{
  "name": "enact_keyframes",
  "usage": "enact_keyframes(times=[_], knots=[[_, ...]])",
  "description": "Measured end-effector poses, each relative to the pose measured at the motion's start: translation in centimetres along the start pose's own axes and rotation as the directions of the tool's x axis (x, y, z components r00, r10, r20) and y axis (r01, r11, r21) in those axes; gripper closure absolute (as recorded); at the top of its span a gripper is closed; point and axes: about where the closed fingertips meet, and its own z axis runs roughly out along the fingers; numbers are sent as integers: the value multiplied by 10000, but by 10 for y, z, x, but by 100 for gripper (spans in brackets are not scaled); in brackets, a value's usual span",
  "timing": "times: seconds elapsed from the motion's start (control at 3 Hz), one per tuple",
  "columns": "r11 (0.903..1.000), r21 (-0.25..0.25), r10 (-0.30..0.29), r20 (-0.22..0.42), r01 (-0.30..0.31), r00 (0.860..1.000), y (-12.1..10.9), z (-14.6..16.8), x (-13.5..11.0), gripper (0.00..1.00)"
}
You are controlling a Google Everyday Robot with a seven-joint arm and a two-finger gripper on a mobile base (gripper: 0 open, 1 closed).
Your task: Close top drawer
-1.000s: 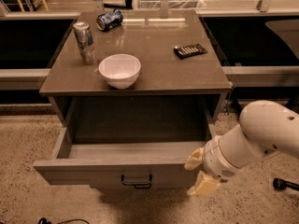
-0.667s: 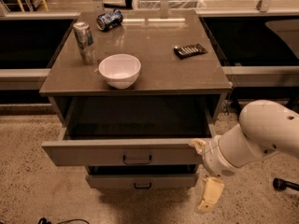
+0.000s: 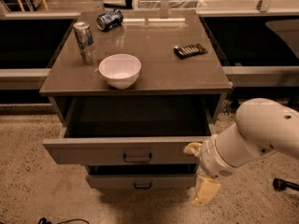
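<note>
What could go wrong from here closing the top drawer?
The pincer touches the top drawer at its far right end, away from the centre handle, so the drawer may skew and jam. Its lower finger hangs by the lower drawer and could snag. A hard stop might topple the upright can.

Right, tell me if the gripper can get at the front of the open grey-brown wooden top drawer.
Probably yes. The gripper sits at the right end of the front panel of the wide grey-brown wooden top drawer, fingers spread, one by the panel's top edge. Nothing stands between them.
</note>
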Motion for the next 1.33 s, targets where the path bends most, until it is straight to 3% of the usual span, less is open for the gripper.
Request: enact_keyframes(times=[0.67, 1.0, 1.33], knots=[[9984, 183, -529, -436, 537, 9976, -33, 19, -6, 64], [9966, 582, -538, -705, 580, 9961, -57, 32, 4, 89], [9927, 983, -598, -998, 697, 9932, -70, 42, 8, 86]])
